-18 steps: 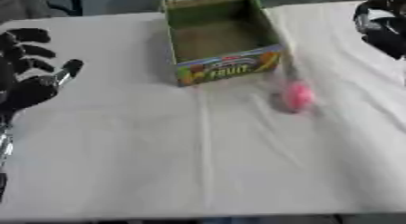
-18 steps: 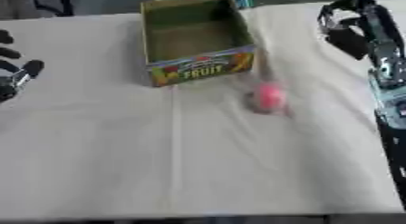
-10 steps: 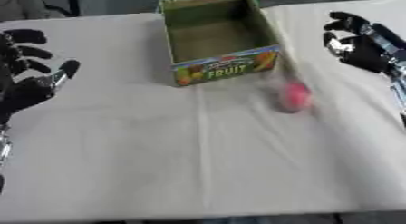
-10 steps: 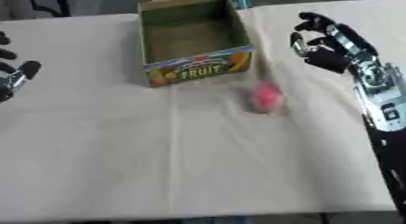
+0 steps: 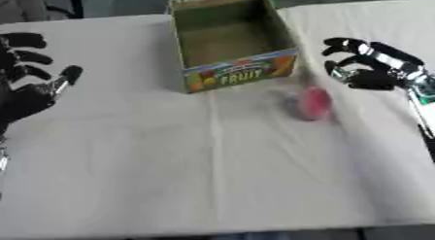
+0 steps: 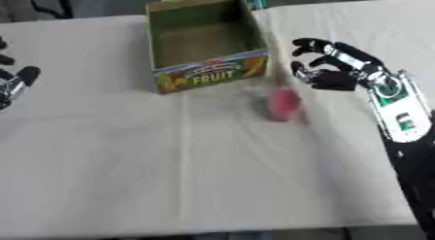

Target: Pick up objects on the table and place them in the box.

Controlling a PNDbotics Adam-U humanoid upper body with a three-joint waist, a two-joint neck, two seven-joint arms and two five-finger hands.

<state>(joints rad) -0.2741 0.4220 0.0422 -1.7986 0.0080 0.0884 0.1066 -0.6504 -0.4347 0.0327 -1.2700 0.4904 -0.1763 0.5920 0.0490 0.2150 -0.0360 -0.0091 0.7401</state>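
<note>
Beside the pink object [image 5: 312, 102], right hand [image 6: 333, 69] hovers spread, box [image 5: 229, 40] near.

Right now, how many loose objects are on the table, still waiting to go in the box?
1: a pink object lies on the cloth just in front of the box, near its right corner, beside the right hand. The box floor that shows looks empty.
</note>
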